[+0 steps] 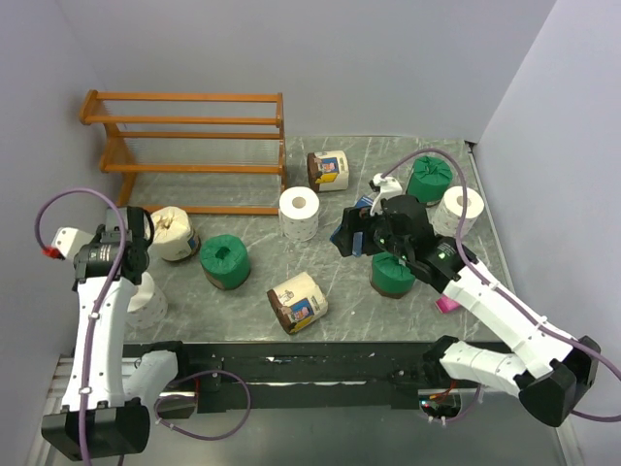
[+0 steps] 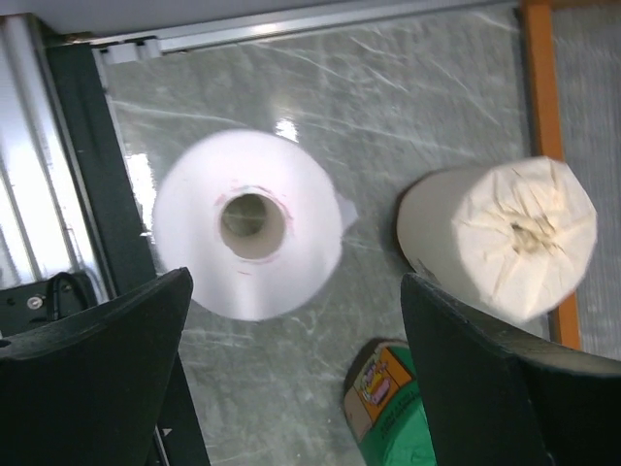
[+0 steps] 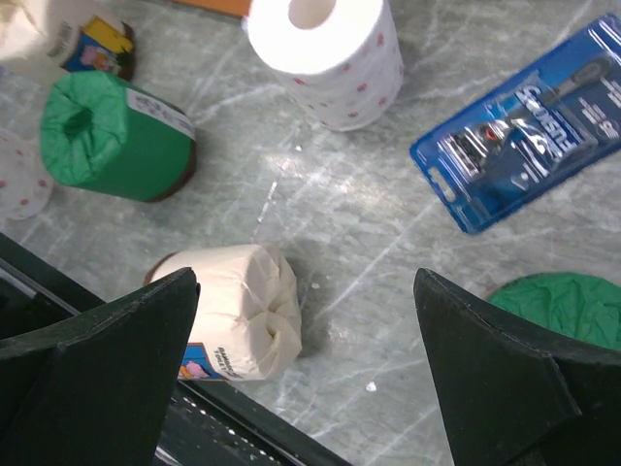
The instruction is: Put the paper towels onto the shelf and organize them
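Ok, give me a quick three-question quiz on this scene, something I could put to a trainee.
1. True or false: the shelf already holds a roll.
2. How many green-wrapped rolls show in the top view?
3. In the right wrist view, which flat item lies to the right of the dotted white roll? A) a blue packet B) scissors C) a sponge

Key: 1. False, every tier is bare. 2. Three. 3. A.
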Motion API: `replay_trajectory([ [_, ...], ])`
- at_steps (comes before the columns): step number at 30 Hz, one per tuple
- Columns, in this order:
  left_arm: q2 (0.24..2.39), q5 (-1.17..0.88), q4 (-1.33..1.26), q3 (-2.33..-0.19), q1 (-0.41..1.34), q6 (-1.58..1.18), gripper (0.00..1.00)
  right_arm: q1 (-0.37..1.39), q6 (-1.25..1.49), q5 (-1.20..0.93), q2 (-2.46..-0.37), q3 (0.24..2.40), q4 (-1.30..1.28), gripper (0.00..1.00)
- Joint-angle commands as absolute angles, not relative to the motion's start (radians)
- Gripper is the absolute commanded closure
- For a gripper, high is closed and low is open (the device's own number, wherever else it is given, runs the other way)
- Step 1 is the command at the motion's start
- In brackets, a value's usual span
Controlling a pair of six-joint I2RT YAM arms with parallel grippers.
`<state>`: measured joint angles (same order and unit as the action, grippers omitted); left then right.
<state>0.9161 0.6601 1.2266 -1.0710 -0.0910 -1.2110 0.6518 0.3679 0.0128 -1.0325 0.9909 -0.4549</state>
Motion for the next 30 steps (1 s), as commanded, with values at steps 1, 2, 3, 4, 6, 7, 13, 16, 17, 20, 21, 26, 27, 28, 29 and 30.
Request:
replay_trajectory([
  [1, 0.896, 0.709, 1.288, -1.085, -0.138, -1.267, 0.00, 0.649, 0.344, 0.044, -1.063, 1.043, -0.477, 0.00],
  [2, 0.890, 0.713, 1.290, -1.065, -0.140, -1.270, 0.01, 0.647, 0.342, 0.044, -1.069, 1.043, -0.477, 0.00],
  [3, 0.875, 0.718, 1.286, -1.052, -0.143, -1.272, 0.01, 0.649, 0.341, 0.048, -1.075, 1.046, -0.486, 0.01],
  [4, 0.867, 0.716, 1.282, -1.039, -0.149, -1.263, 0.01, 0.649, 0.342, 0.052, -1.094, 1.051, -0.494, 0.00],
  [6, 0.848, 0.704, 1.278, -1.002, -0.158, -1.264, 0.01, 0.649, 0.342, 0.057, -1.111, 1.074, -0.521, 0.01],
  [7, 0.844, 0.681, 1.263, -0.990, -0.166, -1.258, 0.03, 0.649, 0.345, 0.057, -1.126, 1.081, -0.528, 0.01],
  [13, 0.859, 0.653, 1.275, -0.953, -0.196, -1.311, 0.03, 0.649, 0.364, 0.006, -1.158, 1.101, -0.546, 0.01],
  [16, 0.874, 0.657, 1.304, -0.957, -0.219, -1.347, 0.03, 0.647, 0.361, -0.017, -1.160, 1.094, -0.543, 0.01],
  [17, 0.883, 0.637, 1.305, -0.957, -0.228, -1.344, 0.04, 0.647, 0.360, -0.014, -1.164, 1.101, -0.554, 0.01],
  [20, 0.936, 0.630, 1.313, -0.945, -0.265, -1.344, 0.03, 0.649, 0.354, -0.003, -1.178, 1.126, -0.577, 0.01],
  [21, 0.962, 0.624, 1.316, -0.943, -0.278, -1.341, 0.04, 0.647, 0.354, -0.003, -1.183, 1.134, -0.581, 0.01],
  [26, 0.989, 0.566, 1.284, -0.942, -0.351, -1.310, 0.02, 0.649, 0.362, -0.011, -1.180, 1.128, -0.575, 0.01],
  [27, 0.988, 0.551, 1.267, -0.936, -0.357, -1.301, 0.02, 0.647, 0.362, -0.014, -1.178, 1.124, -0.572, 0.01],
  [28, 0.988, 0.536, 1.247, -0.931, -0.370, -1.289, 0.02, 0.647, 0.364, -0.014, -1.178, 1.123, -0.574, 0.01],
  [29, 0.989, 0.528, 1.243, -0.922, -0.373, -1.287, 0.02, 0.649, 0.364, -0.014, -1.180, 1.126, -0.577, 0.01],
  [30, 0.992, 0.519, 1.233, -0.917, -0.377, -1.282, 0.02, 0.649, 0.362, -0.012, -1.178, 1.127, -0.587, 0.01],
])
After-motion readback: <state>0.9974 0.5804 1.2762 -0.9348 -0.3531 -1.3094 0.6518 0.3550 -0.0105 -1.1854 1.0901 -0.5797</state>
